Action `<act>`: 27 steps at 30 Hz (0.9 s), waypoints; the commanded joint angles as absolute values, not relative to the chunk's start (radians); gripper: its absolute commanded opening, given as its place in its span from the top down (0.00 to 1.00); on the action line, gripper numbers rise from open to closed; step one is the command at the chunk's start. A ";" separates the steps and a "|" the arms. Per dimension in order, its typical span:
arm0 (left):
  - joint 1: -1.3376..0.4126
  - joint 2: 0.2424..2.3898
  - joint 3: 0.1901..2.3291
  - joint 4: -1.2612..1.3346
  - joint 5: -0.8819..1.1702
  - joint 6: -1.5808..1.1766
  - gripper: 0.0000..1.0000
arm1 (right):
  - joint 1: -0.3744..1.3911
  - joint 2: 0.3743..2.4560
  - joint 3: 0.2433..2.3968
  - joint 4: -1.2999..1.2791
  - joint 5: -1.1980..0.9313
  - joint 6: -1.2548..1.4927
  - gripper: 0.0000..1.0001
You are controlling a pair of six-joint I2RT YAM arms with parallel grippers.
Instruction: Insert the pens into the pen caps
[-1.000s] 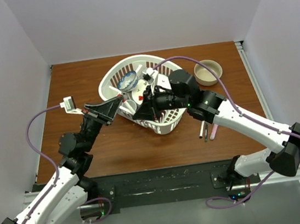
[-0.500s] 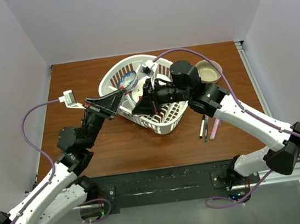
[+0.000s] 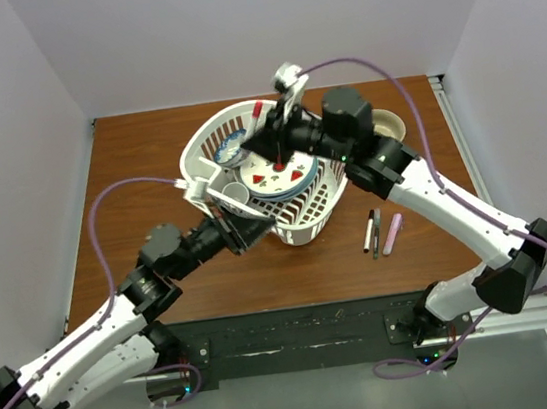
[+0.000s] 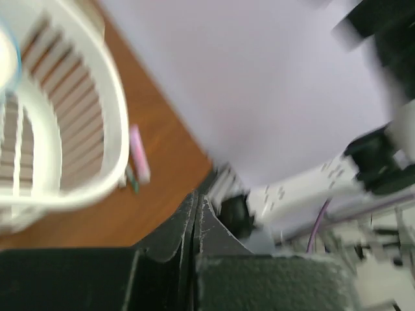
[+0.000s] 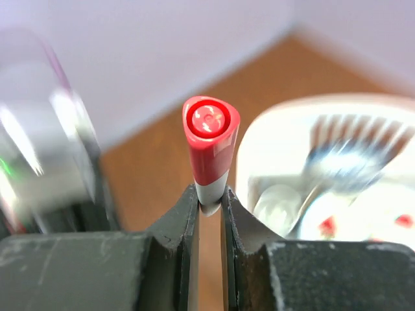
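Observation:
My right gripper [image 5: 209, 197] is shut on the white barrel of a pen [image 5: 211, 186] that wears a red cap [image 5: 211, 129]. In the top view the right gripper [image 3: 267, 137] holds it over the back rim of the white basket [image 3: 308, 222], red end [image 3: 257, 112] up. My left gripper [image 3: 257, 231] is shut and empty beside the basket's front-left wall; its jaws [image 4: 196, 202] are pressed together. Three pens lie on the table right of the basket: a white one [image 3: 368, 233], a dark one [image 3: 377, 234] and a lilac-pink one [image 3: 392, 234]. The lilac-pink pen also shows in the left wrist view [image 4: 139, 153]. No loose caps are visible.
The basket holds a plate with red marks [image 3: 280, 175], a blue-patterned bowl [image 3: 230, 150] and a white cup. A tan bowl [image 3: 391, 128] stands at the back right, partly behind my right arm. The left wrist view is blurred.
My right gripper rose higher above the basket and swung toward its back rim, carrying the red-capped pen. My left gripper pulled back and dropped to the basket's front-left side.

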State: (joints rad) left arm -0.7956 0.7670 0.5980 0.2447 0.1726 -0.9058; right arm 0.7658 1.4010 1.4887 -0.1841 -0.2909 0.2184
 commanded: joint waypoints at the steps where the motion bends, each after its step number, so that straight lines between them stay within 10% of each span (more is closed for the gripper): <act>1: -0.825 0.810 0.572 0.050 0.373 -0.913 1.00 | 0.756 1.331 1.572 0.150 -0.230 0.209 1.00; 12: -0.825 0.813 0.856 -0.116 0.270 -0.741 1.00 | 0.756 1.253 1.467 0.094 -0.238 0.210 1.00; 20: -0.824 0.900 1.121 -0.330 0.135 -0.480 0.15 | 0.729 1.151 1.400 -0.193 -0.066 0.222 1.00; 27: -0.824 0.925 1.192 -0.414 -0.070 -0.298 0.01 | 0.566 1.121 1.454 -0.808 0.097 0.307 1.00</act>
State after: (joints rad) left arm -0.8253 0.9279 1.1538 -0.3550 0.0906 -0.4545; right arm 0.6434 1.1500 1.4334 -0.4294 -0.0223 0.2432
